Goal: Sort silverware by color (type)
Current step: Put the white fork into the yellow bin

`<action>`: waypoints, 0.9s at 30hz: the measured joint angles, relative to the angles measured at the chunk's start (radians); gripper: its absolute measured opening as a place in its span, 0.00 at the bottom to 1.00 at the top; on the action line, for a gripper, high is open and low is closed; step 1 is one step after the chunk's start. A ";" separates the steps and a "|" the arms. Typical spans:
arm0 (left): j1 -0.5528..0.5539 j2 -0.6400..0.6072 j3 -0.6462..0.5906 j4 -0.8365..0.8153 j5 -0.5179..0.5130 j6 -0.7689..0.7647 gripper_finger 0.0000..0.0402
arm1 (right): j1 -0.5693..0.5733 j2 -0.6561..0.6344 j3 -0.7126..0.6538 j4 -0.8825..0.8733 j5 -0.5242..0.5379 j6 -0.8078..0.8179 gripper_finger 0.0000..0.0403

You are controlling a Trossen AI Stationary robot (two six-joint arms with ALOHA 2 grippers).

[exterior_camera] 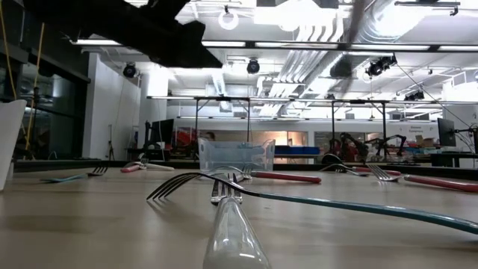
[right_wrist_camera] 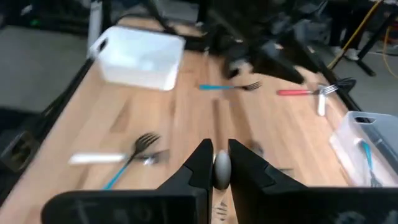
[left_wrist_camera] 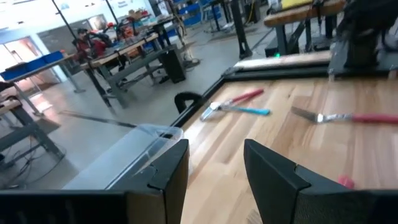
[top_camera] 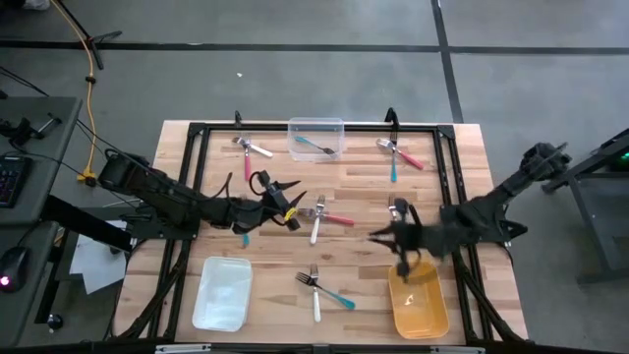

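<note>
Small forks with red, teal or white handles lie in pairs on the wooden table (top_camera: 364, 187): red and white (top_camera: 324, 218) at the middle, white and teal (top_camera: 322, 288) near the front, and more at the far edge. One teal fork (top_camera: 314, 146) lies in the clear bin (top_camera: 316, 138). My left gripper (top_camera: 287, 202) hovers open left of the middle pair, its fingers (left_wrist_camera: 168, 174) with nothing between them. My right gripper (top_camera: 381, 236) hangs at the right, by the orange bin (top_camera: 418, 303), shut on a white-handled fork (right_wrist_camera: 221, 168). My right gripper pinches a white fork handle (right_wrist_camera: 221, 169) between its two fingers, and the handle's rounded end shows end-on in the gap. The fingers slant down toward the table's left. The fork is lifted clear of the table, and its tines show below, between the fingers.
A white bin (top_camera: 221, 293) stands at the near left and the orange bin at the near right. A black frame (top_camera: 197, 133) rims the tabletop. A teal handle end (top_camera: 246, 239) shows under my left arm. In the low view a teal fork (exterior_camera: 336, 205) crosses a white handle (exterior_camera: 231, 232).
</note>
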 joint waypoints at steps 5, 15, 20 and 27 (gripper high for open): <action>0.012 0.000 0.000 0.004 0.024 -0.001 0.36 | 0.195 0.091 0.131 -0.214 0.060 0.086 0.06; 0.010 -0.001 -0.001 -0.002 0.024 0.000 0.36 | 0.449 0.341 0.384 -0.605 0.173 0.445 0.06; 0.010 -0.001 -0.001 -0.011 0.024 -0.001 0.36 | 0.488 0.428 0.383 -0.754 0.175 0.693 0.06; 0.010 -0.001 -0.001 -0.021 0.024 -0.010 0.37 | 0.517 0.455 0.306 -0.738 0.184 0.799 0.06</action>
